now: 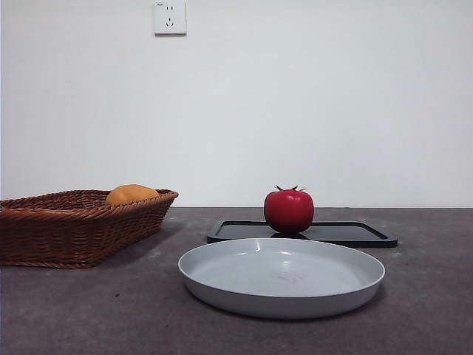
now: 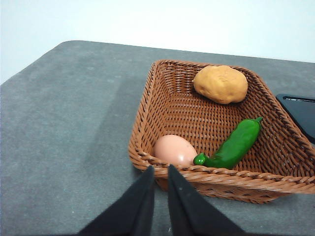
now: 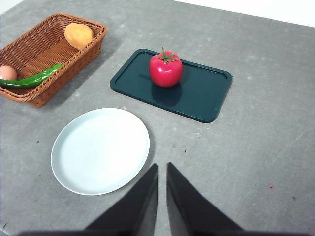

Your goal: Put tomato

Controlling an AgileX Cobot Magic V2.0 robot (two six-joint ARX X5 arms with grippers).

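The glossy red tomato [image 1: 289, 210] with a green stem stands on the dark tray [image 1: 347, 233] behind the white plate [image 1: 281, 275]. In the right wrist view the tomato [image 3: 166, 69] sits near the middle of the tray [image 3: 197, 91], well ahead of my right gripper [image 3: 162, 169], which is shut and empty above the table near the plate [image 3: 100, 150]. My left gripper [image 2: 160, 172] is shut and empty, just outside the near rim of the wicker basket [image 2: 147, 105]. Neither gripper shows in the front view.
The wicker basket [image 1: 74, 225] stands at the left and holds an orange-yellow potato [image 2: 220, 84], a green pepper [image 2: 234, 145] and a pale egg [image 2: 174, 150]. A wall socket [image 1: 170, 17] is on the wall behind.
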